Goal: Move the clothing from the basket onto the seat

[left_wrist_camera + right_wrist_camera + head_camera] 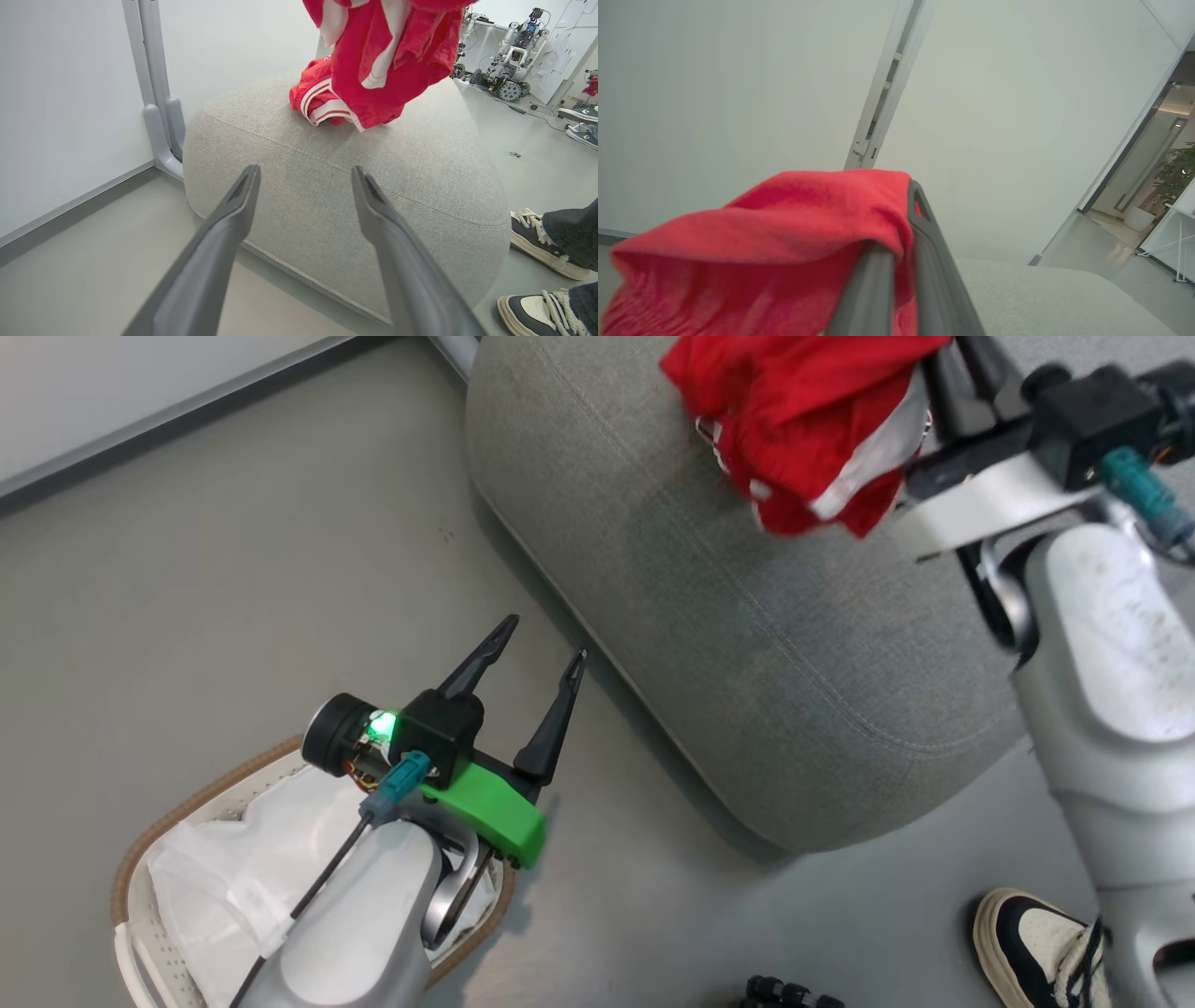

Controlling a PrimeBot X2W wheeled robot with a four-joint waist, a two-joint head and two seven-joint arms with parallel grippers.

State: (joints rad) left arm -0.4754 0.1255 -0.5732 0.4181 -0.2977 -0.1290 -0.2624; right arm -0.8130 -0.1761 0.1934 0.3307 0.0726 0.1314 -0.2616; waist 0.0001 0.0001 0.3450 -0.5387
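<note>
**A:** What does the head view give you?

**B:** Your left claw (546, 637) stands wide and empty over the floor between the basket (149, 845) and the seat. The basket sits on the floor and has a white cloth (243, 868) in it. Your right claw (952, 373) is clamped on the hanging garment (803, 420), red with white trim, which is over the grey seat (747, 644). A shoe (1027, 943) shows at the lower right.

**A:** And your left wrist view?

**B:** You look between the spread fingers at the seat. The bunched garment (317, 100), red with white stripes, lies on the seat's top. The hanging garment dangles just in front of it. I cannot tell whether its hem touches the cushion.

**A:** And the right wrist view?

**B:** Your fingers are pressed together with red cloth draped over them. The seat's edge is at the lower right and a pale wall is behind.
</note>
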